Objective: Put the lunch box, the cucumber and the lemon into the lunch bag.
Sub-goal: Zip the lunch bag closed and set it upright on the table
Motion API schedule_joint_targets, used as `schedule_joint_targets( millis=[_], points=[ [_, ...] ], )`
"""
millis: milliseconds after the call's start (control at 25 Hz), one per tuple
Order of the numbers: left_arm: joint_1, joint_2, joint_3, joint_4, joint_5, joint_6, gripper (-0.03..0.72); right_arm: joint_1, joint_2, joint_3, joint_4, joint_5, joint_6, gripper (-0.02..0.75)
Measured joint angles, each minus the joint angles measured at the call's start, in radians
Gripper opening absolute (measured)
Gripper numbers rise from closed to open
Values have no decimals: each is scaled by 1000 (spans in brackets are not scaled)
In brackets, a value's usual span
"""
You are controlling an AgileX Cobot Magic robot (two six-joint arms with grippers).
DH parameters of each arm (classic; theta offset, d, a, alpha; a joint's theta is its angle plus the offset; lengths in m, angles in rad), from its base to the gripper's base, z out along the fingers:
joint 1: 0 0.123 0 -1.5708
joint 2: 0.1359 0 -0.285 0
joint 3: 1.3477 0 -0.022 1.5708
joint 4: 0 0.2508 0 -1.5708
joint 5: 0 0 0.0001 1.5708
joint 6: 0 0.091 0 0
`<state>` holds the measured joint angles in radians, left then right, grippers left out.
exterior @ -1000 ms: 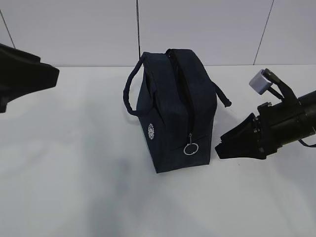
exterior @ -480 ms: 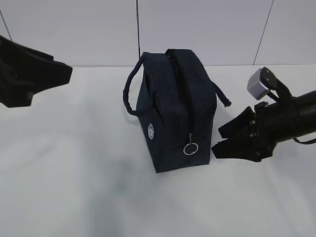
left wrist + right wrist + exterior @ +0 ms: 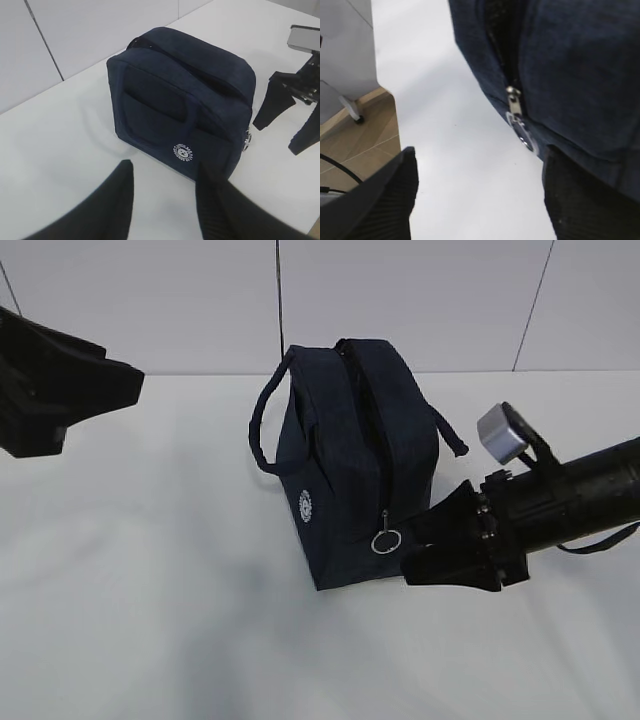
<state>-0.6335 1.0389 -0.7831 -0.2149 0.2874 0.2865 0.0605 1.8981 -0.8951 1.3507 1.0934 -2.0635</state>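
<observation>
Navy fabric makes up the boxy lunch bag point(image 3: 350, 465), which stands upright at the centre of the exterior frame on a plain white tabletop point(image 3: 150, 620). Its top zipper runs along the ridge and down the near end panel, where a silver ring pull point(image 3: 386, 540) hangs low against the cloth. A small round white logo point(image 3: 307, 505) sits on the left-facing side, and a dark loop handle point(image 3: 265, 420) droops off the bag's upper left; a second handle end pokes out on the right side. In the left wrist view the bag point(image 3: 180, 115) fills the middle of the frame with the logo point(image 3: 183, 152) facing the camera.

Just right of the bag's lower corner in the exterior view, the black right gripper point(image 3: 440, 550) reaches in from the right edge, its fingers spread apart and its tips close to the ring pull, though contact cannot be confirmed. The right wrist view shows the zipper slider and ring point(image 3: 517, 122) between the two dark fingers point(image 3: 380, 200), which stand wide apart with nothing held.

At the upper left of the exterior frame, the black left gripper point(image 3: 75, 390) hangs above the table, well apart from the bag. Its two ribbed fingers point(image 3: 110, 205) in the left wrist view are parted and empty.

White wall panels point(image 3: 420, 300) with dark seams close the background.
</observation>
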Motion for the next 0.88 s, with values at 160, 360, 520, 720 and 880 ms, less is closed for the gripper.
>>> schedule_joint_targets(
  millis=[160,360,520,720,880],
  points=[
    [0,0,0,2,0,0,298,17,29,0,36,0,-47,577],
    [0,0,0,4,0,0,289,17,31,0,81,-18,-98,574],
    [0,0,0,6,0,0,281,17,31,0,88,-22,-106,574],
    [0,0,0,21,0,0,278,17,31,0,90,9,-107,574],
    [0,0,0,23,0,0,278,17,31,0,90,20,-101,573]
  ],
)
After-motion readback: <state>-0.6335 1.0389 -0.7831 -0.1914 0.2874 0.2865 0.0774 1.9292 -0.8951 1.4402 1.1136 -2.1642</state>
